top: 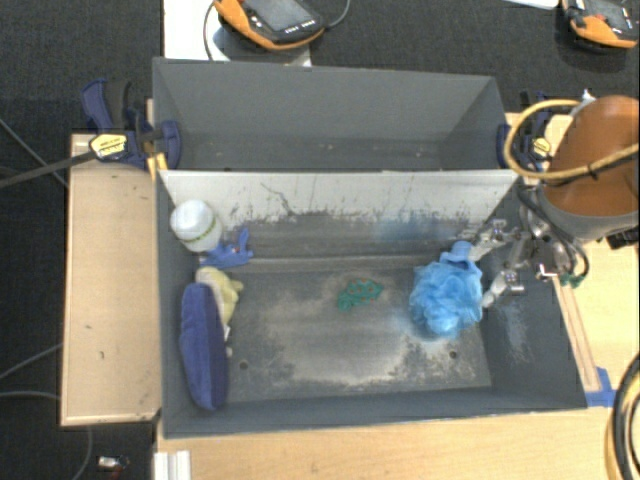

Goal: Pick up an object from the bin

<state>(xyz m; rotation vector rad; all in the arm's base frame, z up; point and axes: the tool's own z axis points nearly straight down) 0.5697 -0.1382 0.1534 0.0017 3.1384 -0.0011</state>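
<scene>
Thing nearest the claw: a light-blue fluffy bundle (446, 298), crumpled and puffed, like bunched cloth or mesh.
Where it lies: on the floor of the bin (320, 353), at the right side and close to the right wall, with one tuft lifted at its upper right.
Claw: the claw (492, 265) is seen at the bundle's upper right edge, touching it or just beside it. Whether it is open or closed cannot be told, so no hold is claimed.
Weight: judged very light, so little grip force should be needed.
Stiffness: judged soft and yielding. It is expected to squash under pressure and sag once lifted.
Surface: judged rough rather than slippery, so folds may catch on metal.
Fragility: judged low, as crushing should do no harm.
Where to take hold: the thick middle of the bundle is to be preferred. A pinch on the raised tuft alone may bring up a single fold and let the rest trail.
Neighbours: a small green scrap (358, 293) lies apart to the left. A dark-blue cloth roll (203, 346), a pale yellow thing (224, 290) and a white bottle (193, 223) are heaped by the left wall, well apart.
</scene>
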